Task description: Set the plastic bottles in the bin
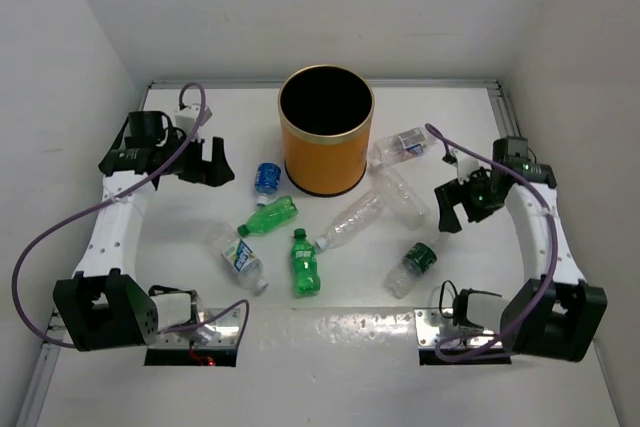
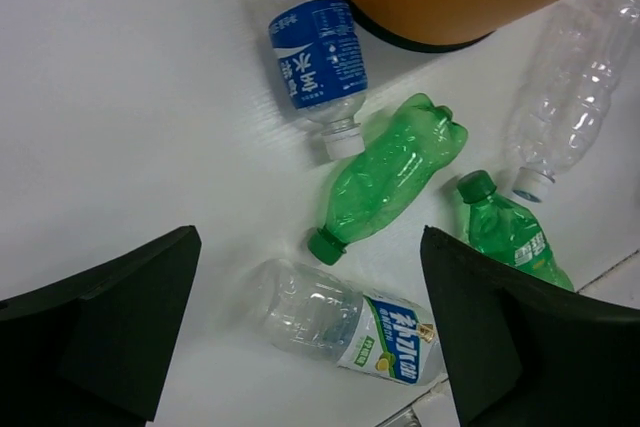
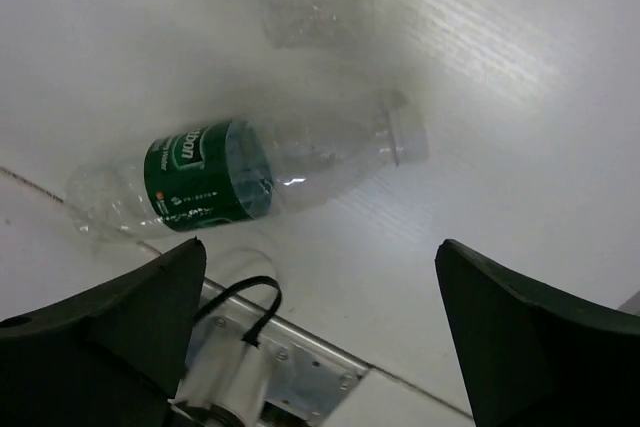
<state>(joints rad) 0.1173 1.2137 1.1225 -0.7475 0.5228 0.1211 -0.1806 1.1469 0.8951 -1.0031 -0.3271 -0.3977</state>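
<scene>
Top external view: the orange bin [image 1: 325,165], black inside with a pale gold rim, stands upright at the far centre of the white bench [image 1: 170,237]. The plastic bottles [image 1: 350,220] lie on their sides on the bench, in front of the bin and to its right. A blue-labelled bottle [image 1: 267,178] lies just beside the bin's base, with two crushed green bottles [image 1: 270,217] nearer. The others are clear and crinkled, and one carries a green label [image 1: 414,265]. The left tool [image 1: 205,169] and right tool [image 1: 458,209] are both spread wide and hold nothing.
</scene>
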